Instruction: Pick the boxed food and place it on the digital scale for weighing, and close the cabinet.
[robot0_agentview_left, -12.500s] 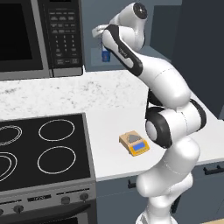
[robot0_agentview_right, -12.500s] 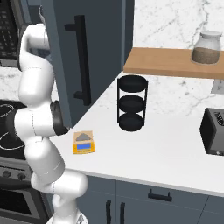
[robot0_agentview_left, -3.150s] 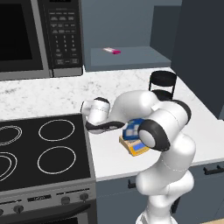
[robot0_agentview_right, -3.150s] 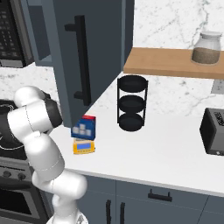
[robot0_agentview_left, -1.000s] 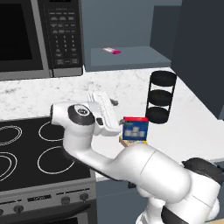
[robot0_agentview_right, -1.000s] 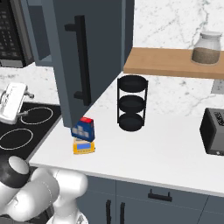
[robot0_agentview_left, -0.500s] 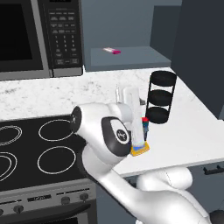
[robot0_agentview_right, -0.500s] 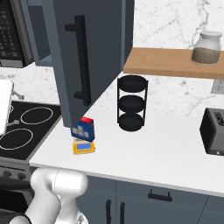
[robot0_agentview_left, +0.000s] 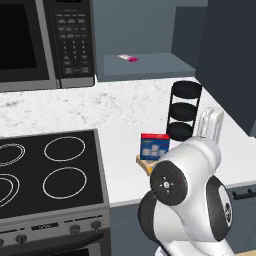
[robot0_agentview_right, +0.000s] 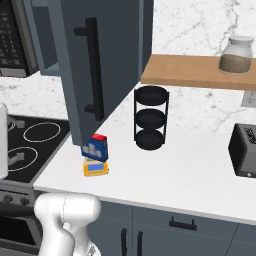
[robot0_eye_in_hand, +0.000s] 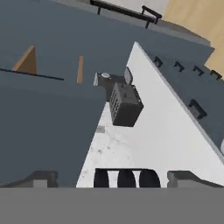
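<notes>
1. We see a white countertop (robot0_eye_in_hand: 166, 140) running diagonally, speckled near the wall.
2. A dark grey boxy toaster (robot0_eye_in_hand: 124, 104) sits on it.
3. A black three-tier round rack (robot0_eye_in_hand: 124, 177) sits at the bottom edge, between our wide-apart dark finger tips (robot0_eye_in_hand: 43, 178).
4. A slate-blue flat cabinet door (robot0_eye_in_hand: 39, 127) fills the left.

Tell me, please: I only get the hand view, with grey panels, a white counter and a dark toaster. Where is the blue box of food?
Observer: The boxed food stands upright on the digital scale, near the counter's front edge.
Operator: Is the cabinet shut?
Observer: No, the cabinet door stands open, swung out over the counter.
Operator: Anything inside it?
Observer: A small pink item lies on its shelf.
</notes>
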